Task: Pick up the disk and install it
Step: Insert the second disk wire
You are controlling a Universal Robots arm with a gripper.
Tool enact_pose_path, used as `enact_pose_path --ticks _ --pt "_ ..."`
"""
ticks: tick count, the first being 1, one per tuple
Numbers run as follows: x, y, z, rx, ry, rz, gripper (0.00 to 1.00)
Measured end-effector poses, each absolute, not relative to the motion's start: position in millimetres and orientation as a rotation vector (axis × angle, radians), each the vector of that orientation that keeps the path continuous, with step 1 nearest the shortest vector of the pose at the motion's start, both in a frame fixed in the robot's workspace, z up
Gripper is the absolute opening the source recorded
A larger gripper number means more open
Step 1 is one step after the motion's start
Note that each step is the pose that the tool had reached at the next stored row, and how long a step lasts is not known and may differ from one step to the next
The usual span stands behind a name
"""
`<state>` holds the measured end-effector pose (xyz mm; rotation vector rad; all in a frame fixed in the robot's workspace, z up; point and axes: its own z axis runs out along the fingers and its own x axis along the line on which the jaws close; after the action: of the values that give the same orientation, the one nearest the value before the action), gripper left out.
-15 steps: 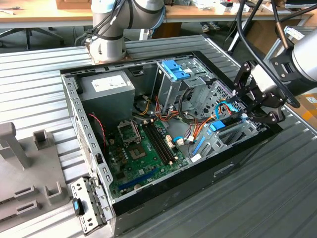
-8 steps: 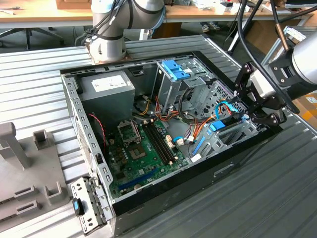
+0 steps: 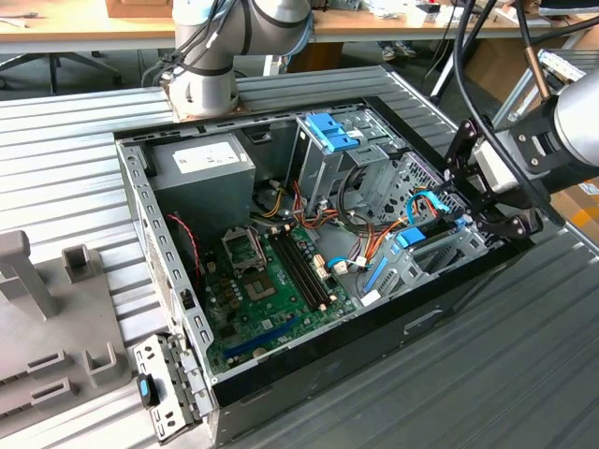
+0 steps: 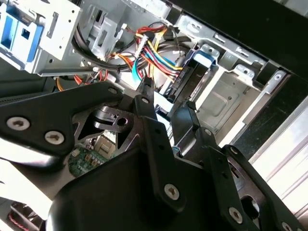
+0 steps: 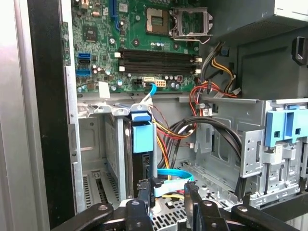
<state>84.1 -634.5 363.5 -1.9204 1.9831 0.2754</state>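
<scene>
One disk (image 5: 143, 137) is in front of you, and it is not in the gripper (image 5: 167, 188). It stands on edge in a metal bay of the open computer case (image 3: 309, 369), beside the drive cage (image 3: 348, 164) that carries the blue latch. In the first wrist view its blue rail faces you, and a light blue data cable (image 5: 171, 174) curves just past its lower end.

The gripper hangs just clear of the disk, on the side towards the drive cage. Its two black fingers (image 5: 144, 192) are spread apart with nothing between them, and the light blue cable lies behind the gap. I cannot tell whether either finger touches the disk's edge.

In the exterior view your arm's base (image 3: 201, 79) sits on the table beyond the drive cage. The wrist (image 3: 580, 117) reaches in from the exterior view's right, over the case wall nearest the disk's bay. The gripper tilts down and inward towards the drive cage and the bundle of coloured wires (image 4: 154, 45) beside it.
</scene>
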Motion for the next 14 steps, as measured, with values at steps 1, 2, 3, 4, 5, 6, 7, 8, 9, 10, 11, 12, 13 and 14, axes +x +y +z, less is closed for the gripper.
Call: enact_pose_path --ticks 1,2,3,4,5,6,7,8,9,10,11,12,13,14 --pt "83.4 -634.7 363.7 -1.92 1.983 0.274 0.42" --pt "82.4 -634.7 363.5 -1.92 1.982 0.274 0.42" --pt "80.0 -634.8 363.1 -1.919 1.979 0.269 0.42" --pt "76.3 -635.2 362.3 -1.917 1.975 0.263 0.42" --pt "75.7 -635.5 361.8 -1.916 1.973 0.262 0.42" --pt "75.5 -635.7 361.2 -1.915 1.971 0.262 0.42" --pt "75.6 -635.7 360.5 -1.913 1.968 0.263 0.42" --pt "75.6 -635.7 359.8 -1.911 1.964 0.264 0.42" --pt "75.5 -635.8 359.3 -1.91 1.961 0.265 0.42" --pt "75.5 -635.8 358.7 -1.909 1.958 0.266 0.42" --pt "75.5 -635.9 357.8 -1.908 1.953 0.269 0.42" --pt "75.4 -636.9 357.5 -1.906 1.951 0.271 0.42" --pt "75.3 -638.3 357.3 -1.905 1.951 0.272 0.42" --pt "74.9 -640.8 357.1 -1.904 1.95 0.273 0.42"
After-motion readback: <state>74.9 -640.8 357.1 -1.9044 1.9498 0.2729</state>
